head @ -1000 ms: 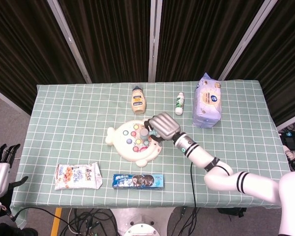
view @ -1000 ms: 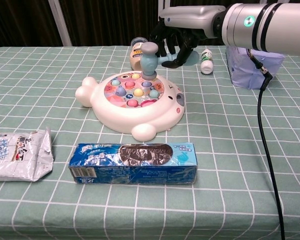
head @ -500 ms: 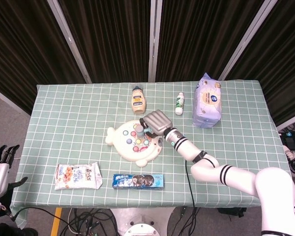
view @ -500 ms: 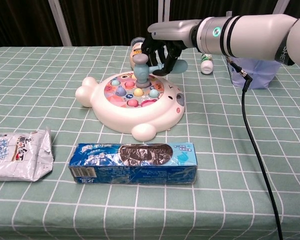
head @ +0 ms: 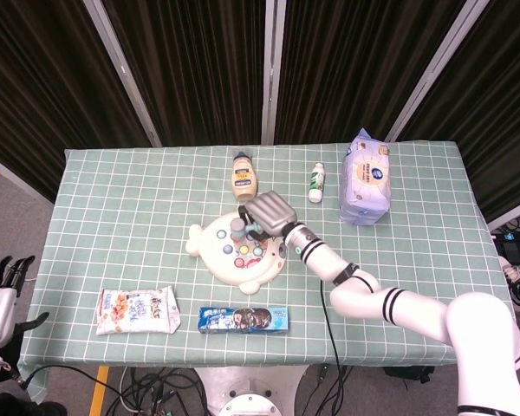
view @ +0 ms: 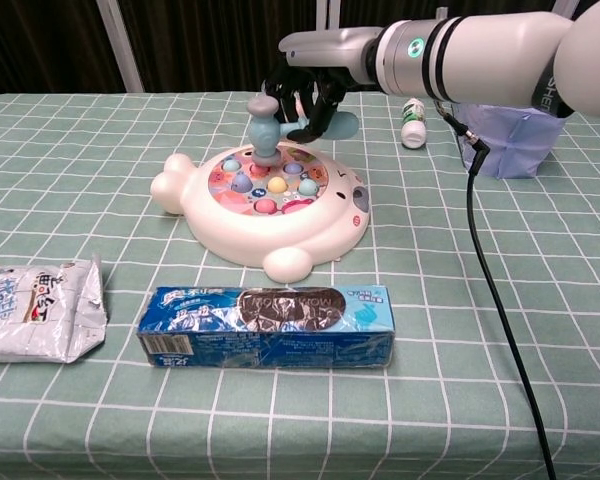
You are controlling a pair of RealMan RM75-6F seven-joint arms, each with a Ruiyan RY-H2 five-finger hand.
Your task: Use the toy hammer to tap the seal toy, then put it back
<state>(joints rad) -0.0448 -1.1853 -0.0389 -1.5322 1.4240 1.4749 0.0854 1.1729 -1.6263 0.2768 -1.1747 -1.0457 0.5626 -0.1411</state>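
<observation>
Green checked table [view: 70, 150]: your right hand [view: 305, 95], fingers wrapped round the toy hammer [view: 264, 125], hangs over the seal toy [view: 265, 205] at its 12 o'clock; tap one peg squarely and lightly.

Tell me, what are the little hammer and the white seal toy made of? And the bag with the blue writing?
The hammer, gripped by the right hand, looks like smooth pastel plastic, with rounded, molded shapes. The seal toy seems to be glossy hard plastic; its white shell shows soft shine. The bag is probably thin plastic film, because it lies crinkled and glints.
</observation>
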